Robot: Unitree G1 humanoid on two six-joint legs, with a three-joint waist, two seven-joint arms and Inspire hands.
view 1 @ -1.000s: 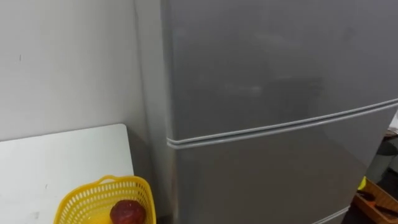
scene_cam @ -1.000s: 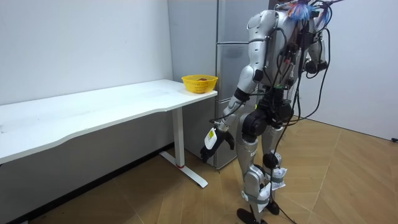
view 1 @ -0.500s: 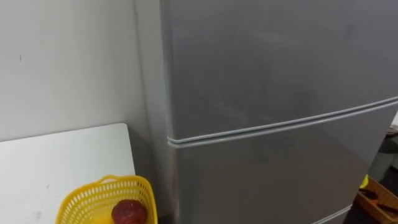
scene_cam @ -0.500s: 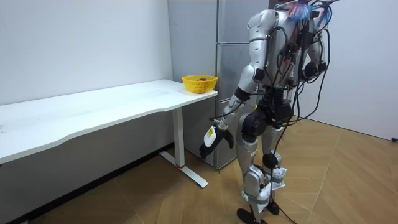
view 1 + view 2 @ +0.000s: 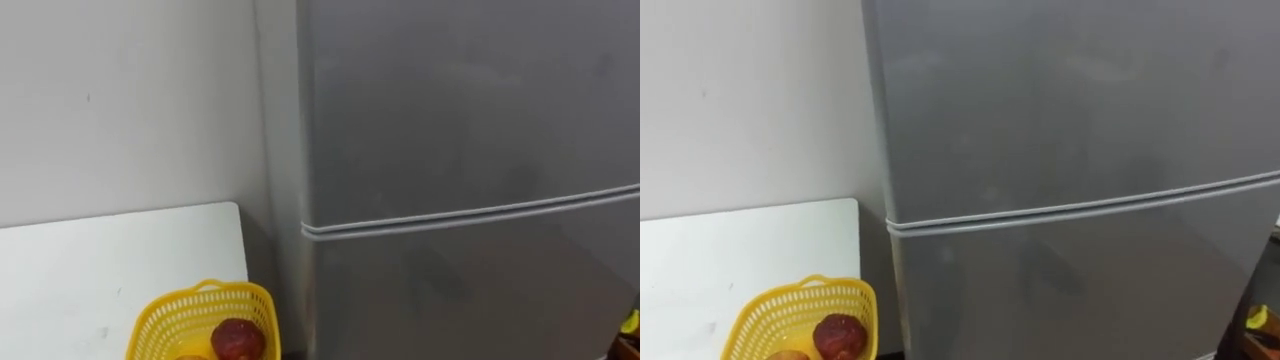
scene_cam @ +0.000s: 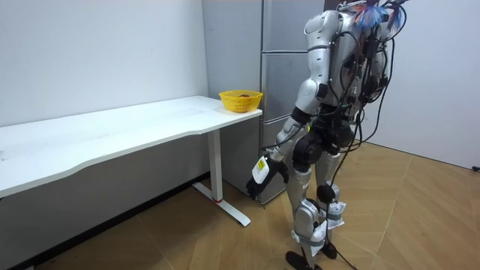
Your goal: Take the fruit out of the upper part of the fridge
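The grey fridge [image 5: 470, 100] stands right in front of me with both doors closed. A seam [image 5: 470, 215] parts the upper door from the lower door [image 5: 1070, 290]. In the room view I stand upright close to the fridge [image 6: 279, 30], facing it. My left hand [image 6: 262, 169] hangs low beside my thigh, fingers relaxed and holding nothing, well below the upper door.
A white table [image 5: 100, 260] meets the wall left of the fridge. At its corner stands a yellow basket [image 5: 170, 320] holding a dark red fruit [image 5: 237, 338]. The room view has the long table [image 6: 112, 127], the basket [image 6: 241, 100] and wooden floor [image 6: 420, 217].
The eye view has turned slightly left, so fridge and basket sit further right in the picture. In the room view my right arm has come down.
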